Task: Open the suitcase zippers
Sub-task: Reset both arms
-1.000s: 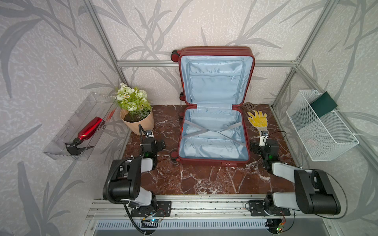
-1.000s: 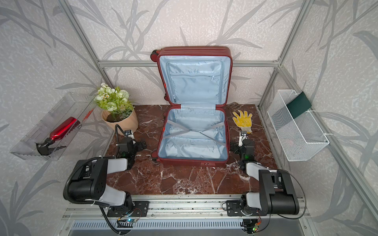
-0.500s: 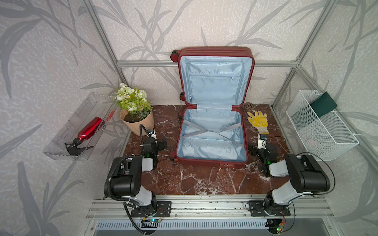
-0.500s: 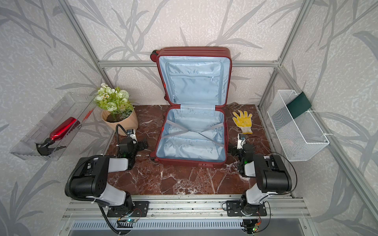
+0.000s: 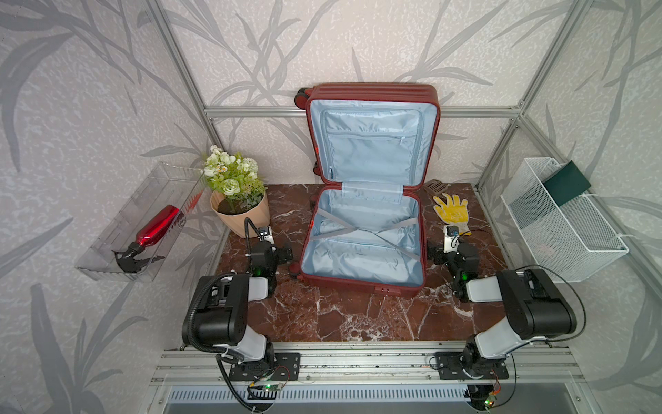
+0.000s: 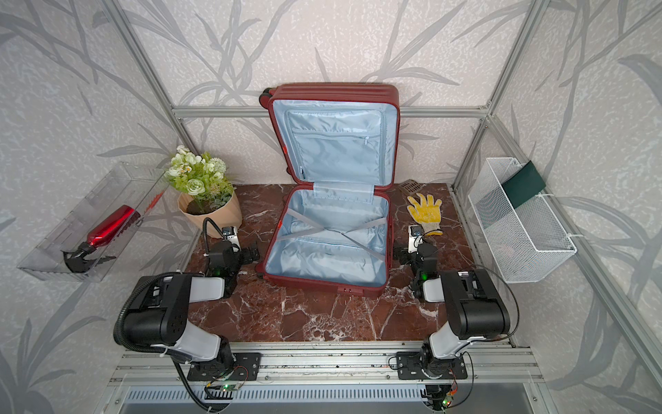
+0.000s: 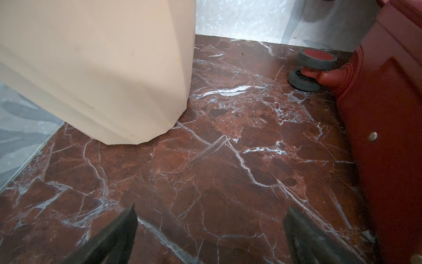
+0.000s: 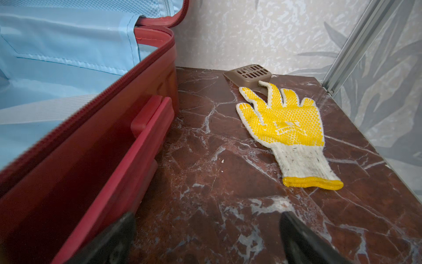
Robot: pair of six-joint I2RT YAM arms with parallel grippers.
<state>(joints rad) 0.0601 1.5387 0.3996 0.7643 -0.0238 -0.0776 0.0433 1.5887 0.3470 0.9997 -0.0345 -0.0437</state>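
The dark-red suitcase (image 5: pixel 361 285) (image 6: pixel 322 286) lies open in both top views. Its base is flat on the marble table and its lid (image 5: pixel 372 94) stands against the back wall, pale blue lining showing. The zippers (image 8: pixel 109 90) run parted along the base's rim in the right wrist view. My left gripper (image 5: pixel 270 249) (image 6: pixel 234 251) (image 7: pixel 210 210) is low by the suitcase's (image 7: pixel 388 148) left side, open and empty. My right gripper (image 5: pixel 451 251) (image 6: pixel 415 252) (image 8: pixel 206 214) is low by the suitcase's (image 8: pixel 80 171) right side, also open and empty.
A beige flower pot (image 5: pixel 240 215) (image 7: pixel 102 68) stands just behind the left gripper. A yellow glove (image 5: pixel 451 211) (image 8: pixel 285 121) and a brown slotted piece (image 8: pixel 249 72) lie behind the right gripper. A clear wall tray (image 5: pixel 107 247) holds a red spray bottle. A white wire basket (image 5: pixel 573 229) hangs on the right.
The right arm's elbow swung inward, and its gripper edged a little toward the suitcase. The left gripper shifted only slightly. Both stayed open.
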